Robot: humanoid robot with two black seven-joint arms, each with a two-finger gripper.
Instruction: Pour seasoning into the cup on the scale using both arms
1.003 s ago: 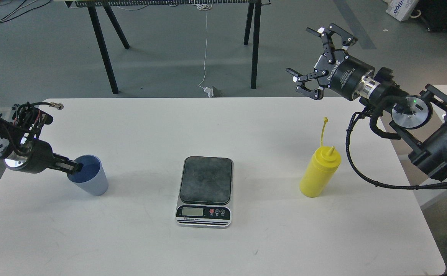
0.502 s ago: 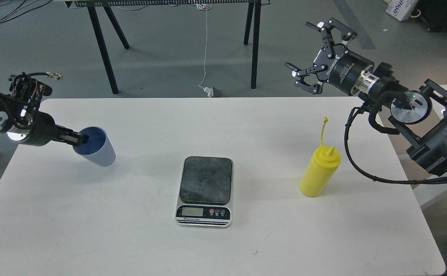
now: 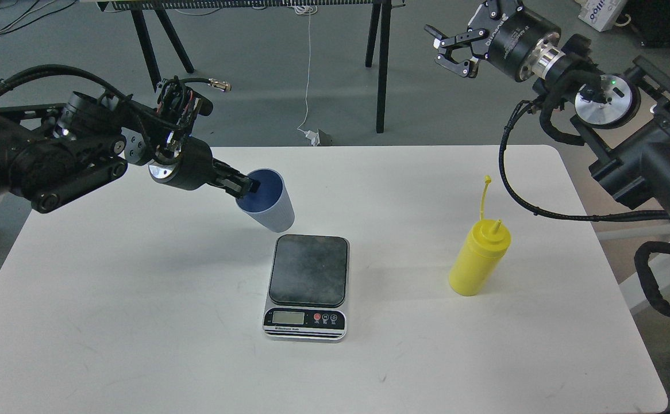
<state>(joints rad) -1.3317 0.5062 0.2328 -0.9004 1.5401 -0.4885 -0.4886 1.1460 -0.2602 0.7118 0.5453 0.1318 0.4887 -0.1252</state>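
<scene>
Light-blue cup [image 3: 266,198] hangs tilted in the left claw [image 3: 249,187], pinched by its rim; the scale [image 3: 308,270] lies at its five o'clock, close by. The right claw [image 3: 461,40], spread empty, hovers at twelve o'clock from the seasoning [image 3: 478,259], well apart, upright on the desk [image 3: 139,322].

On the table [image 3: 139,322], the scale [image 3: 307,286] sits centre, seasoning [image 3: 478,256] right, cup [image 3: 266,198] held above-left.

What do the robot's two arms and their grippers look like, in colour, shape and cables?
Both arms are black with silver joint rings and looping black cables. The right gripper has thin black linkage fingers, and white lettering on its round body. The left gripper is slimmer, with red wires and a loose plug above its wrist.
</scene>
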